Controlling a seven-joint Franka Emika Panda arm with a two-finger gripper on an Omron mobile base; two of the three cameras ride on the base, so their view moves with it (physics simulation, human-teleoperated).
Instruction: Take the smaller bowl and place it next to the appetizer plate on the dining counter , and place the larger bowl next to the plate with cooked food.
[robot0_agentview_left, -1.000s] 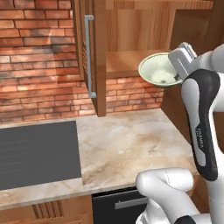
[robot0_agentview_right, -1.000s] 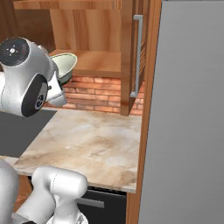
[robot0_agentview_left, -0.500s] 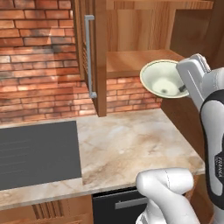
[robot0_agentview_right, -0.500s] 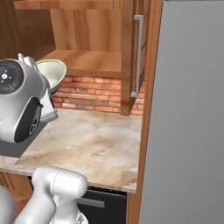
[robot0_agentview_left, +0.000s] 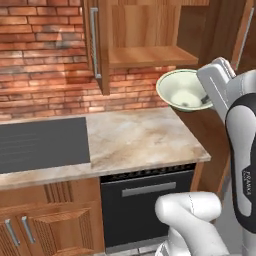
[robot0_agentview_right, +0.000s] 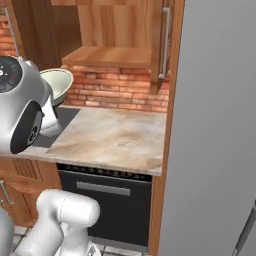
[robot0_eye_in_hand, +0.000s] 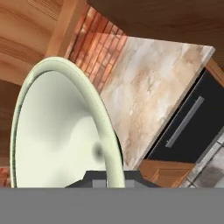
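The hand is pressed together on the rim of the smaller bowl, which is pinched at its right edge and carried in the air, tilted so that its opening faces outward. From left to right in the left base view, a dark cooktop is set into the marbled tabletop, a wooden cabinet shelf is mounted above it against the brick wall, and the bowl is held beyond the right end of the tabletop, clear of every surface. In the hand view, the rim is seen running between the fingertips, with the oven front to the right. The bowl is judged to be stiff, light and glazed, hence slippery and breakable if dropped. A single-wall rim pinch is judged adequate for its low weight, provided swings are kept gentle so that it is not levered out. The dining counter and the appetizer plate are not yet reached.
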